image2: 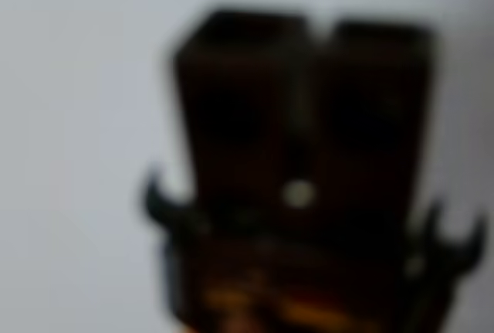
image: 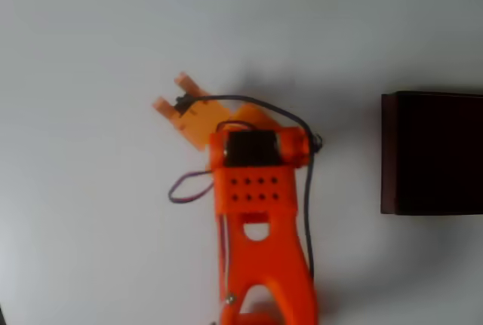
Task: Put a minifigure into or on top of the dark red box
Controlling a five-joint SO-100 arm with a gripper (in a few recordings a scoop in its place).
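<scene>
1. My end effector holds its two fingers close about a small dark thing, apparently the minifigure; the blurred wrist view shows dark legs up close.
2. My grip looks slight, so I judge a quick swing could drop it.
3. The dark red box sits well apart at the overhead view's right edge, with bare surface between.
</scene>
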